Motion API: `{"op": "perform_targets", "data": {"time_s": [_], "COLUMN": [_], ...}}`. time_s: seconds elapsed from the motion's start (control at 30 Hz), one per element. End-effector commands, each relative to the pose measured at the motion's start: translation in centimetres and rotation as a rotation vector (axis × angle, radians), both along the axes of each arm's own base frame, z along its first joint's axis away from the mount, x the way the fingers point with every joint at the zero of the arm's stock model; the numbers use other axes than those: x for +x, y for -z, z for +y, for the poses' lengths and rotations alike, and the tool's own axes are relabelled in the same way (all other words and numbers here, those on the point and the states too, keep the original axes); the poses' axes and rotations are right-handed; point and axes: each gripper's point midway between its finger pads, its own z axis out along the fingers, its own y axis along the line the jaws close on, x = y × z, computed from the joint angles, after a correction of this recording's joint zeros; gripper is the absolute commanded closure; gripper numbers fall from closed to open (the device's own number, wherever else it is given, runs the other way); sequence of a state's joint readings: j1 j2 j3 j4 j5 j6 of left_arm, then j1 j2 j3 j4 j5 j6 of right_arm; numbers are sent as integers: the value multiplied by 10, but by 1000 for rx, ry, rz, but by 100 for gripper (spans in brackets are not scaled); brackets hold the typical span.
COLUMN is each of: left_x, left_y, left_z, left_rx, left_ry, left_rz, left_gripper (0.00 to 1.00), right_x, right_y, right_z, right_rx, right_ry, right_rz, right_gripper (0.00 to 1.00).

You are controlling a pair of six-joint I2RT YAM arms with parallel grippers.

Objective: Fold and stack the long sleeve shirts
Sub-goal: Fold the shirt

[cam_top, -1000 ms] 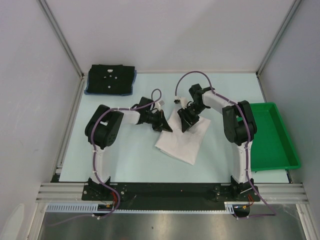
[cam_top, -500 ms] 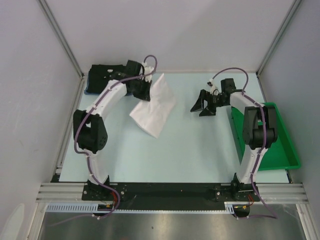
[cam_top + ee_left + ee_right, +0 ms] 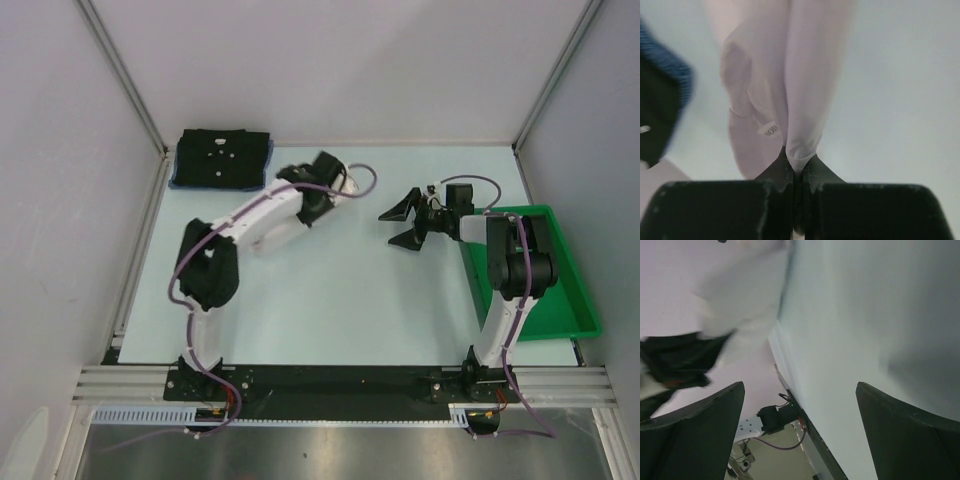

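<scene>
White shirt (image 3: pixel 805 75) pinched in L gripper (image 3: pixel 797 167), jaws closed tight; R gripper (image 3: pixel 396 227) wide open, holds nothing

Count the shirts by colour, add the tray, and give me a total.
white shirt: 1
black shirt: 1
blue shirt: 1
green tray: 1
Total: 4
</scene>
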State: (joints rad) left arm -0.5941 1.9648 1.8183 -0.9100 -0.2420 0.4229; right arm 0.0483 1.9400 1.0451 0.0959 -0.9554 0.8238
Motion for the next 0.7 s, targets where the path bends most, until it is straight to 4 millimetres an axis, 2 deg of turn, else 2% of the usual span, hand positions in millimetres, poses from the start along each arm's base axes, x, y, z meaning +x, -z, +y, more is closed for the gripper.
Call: {"op": "perform_targets", "data": {"time_s": [0.0,0.07,0.13,0.23,0.27,0.33,0.37,0.4,0.43,0.47,0.53,0.57,0.63,0.67], "left_x": [-42,-55,-73,-93,-98,-112,-120,-126,-135,-141,-146,-143,-136,-122], "left_y": [93,105,107,98,95,86,67,57,51,28,9,-12,-26,-32], "left_z": [-51,-77,-111,-141,-145,-152,-158,-161,-162,-164,-158,-149,-132,-115], "left_rx": [49,23,-28,-108,-137,-195,-254,-291,-316,-371,-431,-513,-590,-643], "left_ry": [-7,-7,55,99,88,113,144,176,207,255,281,278,254,214], "left_rz": [147,169,175,211,233,294,307,322,346,341,360,375,403,412], "left_gripper": [100,100,97,80,65,57,51,37,27,26,20,20,21,21], "right_x": [5,-5,-12,-21,-25,-28,-32,-35,-35,-35,-37,-36,-35,-34], "right_y": [-3,4,8,11,12,12,13,15,15,16,19,20,22,23], "right_z": [2,1,0,-7,-10,-14,-14,-14,-14,-14,-4,-2,12,18], "right_rx": [87,96,93,75,65,45,40,39,44,41,34,34,28,26], "right_ry": [35,40,45,63,68,74,75,75,75,73,51,51,26,17], "right_rz": [18,62,87,118,134,132,148,156,163,162,156,158,126,112], "right_gripper": [0,0,0,0,0,0,0,0,1,1,2,2,4,5]}}
